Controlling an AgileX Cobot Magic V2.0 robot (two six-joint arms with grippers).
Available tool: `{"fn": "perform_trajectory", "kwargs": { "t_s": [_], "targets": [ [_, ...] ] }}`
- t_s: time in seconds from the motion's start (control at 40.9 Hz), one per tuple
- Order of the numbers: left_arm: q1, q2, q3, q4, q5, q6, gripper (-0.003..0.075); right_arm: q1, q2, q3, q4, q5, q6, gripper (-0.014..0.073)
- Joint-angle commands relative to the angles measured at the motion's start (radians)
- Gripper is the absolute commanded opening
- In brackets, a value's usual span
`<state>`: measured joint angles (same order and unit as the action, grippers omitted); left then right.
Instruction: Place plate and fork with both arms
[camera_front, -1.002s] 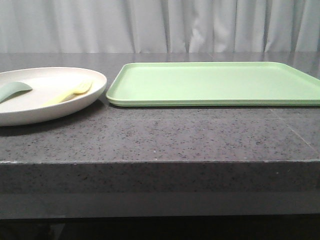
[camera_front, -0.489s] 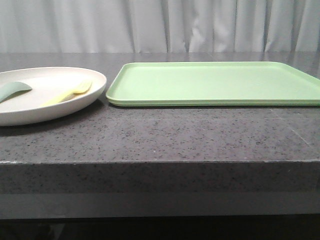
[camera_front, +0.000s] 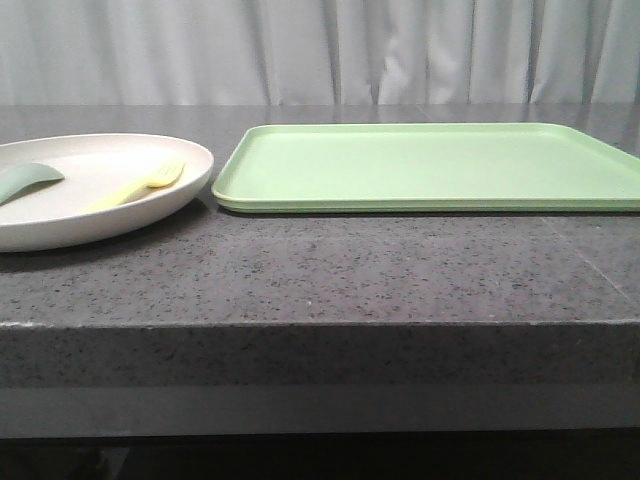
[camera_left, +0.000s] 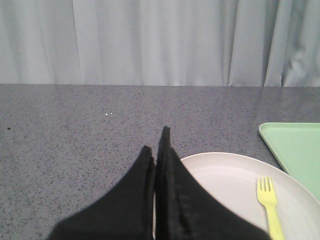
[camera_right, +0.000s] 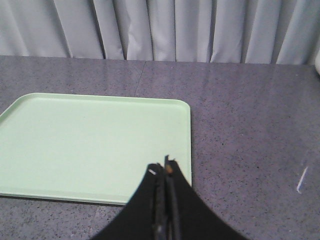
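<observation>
Where the front view looks over the dark speckled table (camera_front: 330, 270), the plate (camera_front: 150, 205) sits at the table's left side, partly cut off by the frame edge. The fork (camera_front: 135, 187) lies inside the plate, tines toward the far edge of the table, and a grey-green utensil (camera_front: 25, 180) rests in the plate nearer the left edge. A green tray (camera_front: 430, 165) lies flat just beside the plate, spreading toward the right edge of the table; a thin gap of table shows between their rims. A pale curtain (camera_front: 320, 50) hangs behind the far edge. Neither arm appears in this view.

In the left wrist view, the left end effector (camera_left: 156, 145) has its two black fingers pressed together, holding nothing. It sits above the plate's (camera_left: 225, 175) rim on the side away from the tray. The fork (camera_left: 268, 200) lies on the plate, apart from the fingers, and a corner of the tray (camera_left: 295, 145) shows beyond the plate.

In the right wrist view, the right end effector (camera_right: 165, 167) is likewise closed with nothing between its fingers. It hangs over the tray (camera_right: 90, 140) close to one of its corners, with bare table (camera_right: 250, 125) alongside.
</observation>
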<state>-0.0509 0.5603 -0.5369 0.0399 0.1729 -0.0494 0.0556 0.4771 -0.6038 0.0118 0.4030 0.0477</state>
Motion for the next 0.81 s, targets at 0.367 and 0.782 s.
{"fn": "perform_trajectory", "kwargs": {
  "t_s": [0.367, 0.782],
  "targets": [
    [0.005, 0.015, -0.037, 0.003, -0.098, 0.001, 0.0668, -0.002, 0.012, -0.040, -0.002, -0.092, -0.005, 0.0570],
    [0.005, 0.184, -0.167, 0.003, -0.016, 0.001, 0.0627, -0.002, 0.012, -0.040, -0.002, -0.093, -0.005, 0.0591]
  ]
}}
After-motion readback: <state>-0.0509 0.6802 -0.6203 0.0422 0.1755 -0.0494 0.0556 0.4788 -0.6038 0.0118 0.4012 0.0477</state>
